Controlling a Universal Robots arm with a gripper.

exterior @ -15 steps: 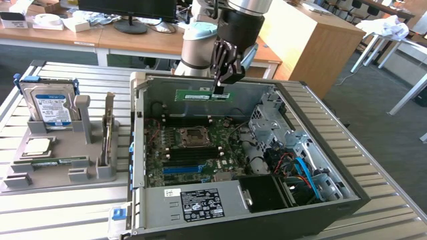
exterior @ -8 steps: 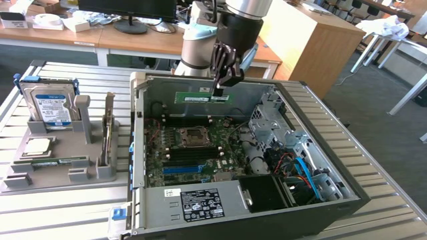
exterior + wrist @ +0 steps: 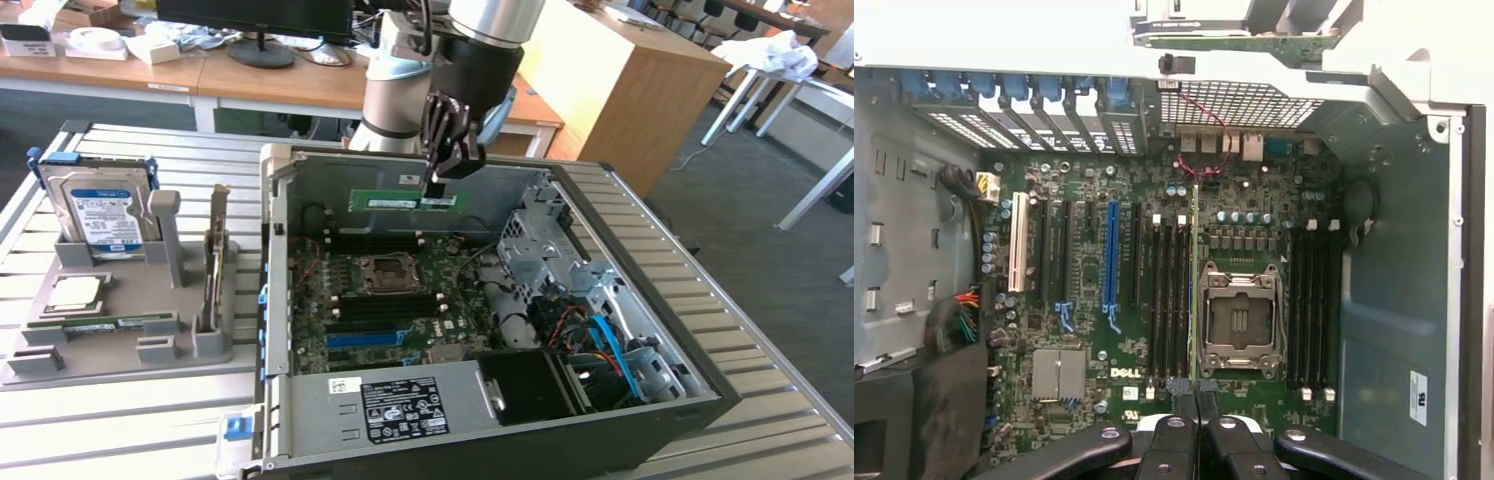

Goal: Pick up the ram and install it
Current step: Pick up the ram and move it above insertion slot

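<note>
Jaws almost fully closed, pinching ram (image 3: pixel 394 201) by top edge, nearer its end at exterior view's right. Ram in air, level, above socket (image 3: pixel 387 268), not touching board. Wrist view: ram (image 3: pixel 1195 250) seen edge-on, thin line along side of socket (image 3: pixel 1239 320), between socket and bank of black slots (image 3: pixel 1170 300). Grey holder (image 3: pixel 120 335) with drive (image 3: pixel 100 205) well apart from socket, toward exterior view's left.
</note>
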